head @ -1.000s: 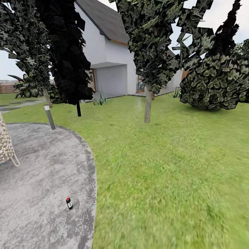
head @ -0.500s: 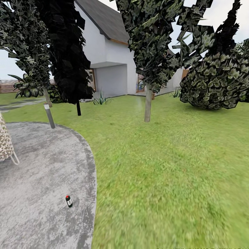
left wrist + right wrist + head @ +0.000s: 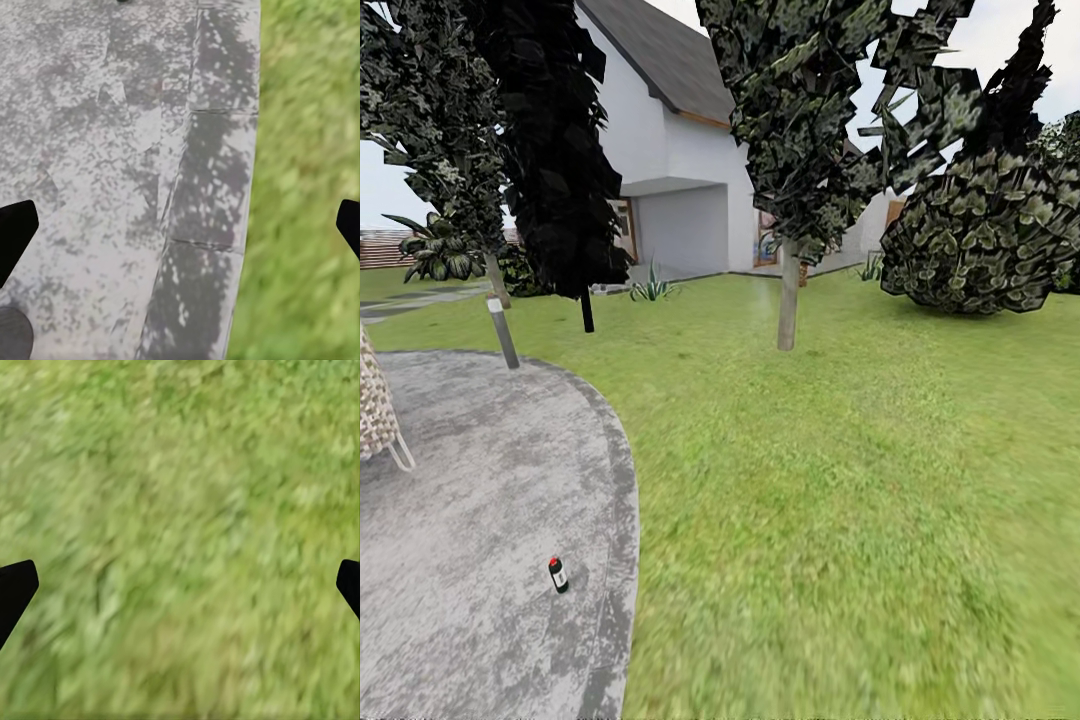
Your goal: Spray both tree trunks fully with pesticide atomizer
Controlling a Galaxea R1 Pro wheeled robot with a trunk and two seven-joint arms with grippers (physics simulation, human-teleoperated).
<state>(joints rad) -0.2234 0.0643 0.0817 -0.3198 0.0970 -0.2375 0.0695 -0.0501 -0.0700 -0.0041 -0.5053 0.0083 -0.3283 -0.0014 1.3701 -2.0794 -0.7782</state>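
**Claws spread wide, atomizer untouched on the paving**

Left claw hangs with fingertips far apart over the floor at its rounded edge, holding nothing; right claw is likewise spread, over bare grass. From the head view, the pesticide atomizer stands upright on the grey concrete near its curved border, apart from both claws. Beyond it, across the lawn, rises a mottled tree trunk; a grey bollard stands at the paving's far rim.
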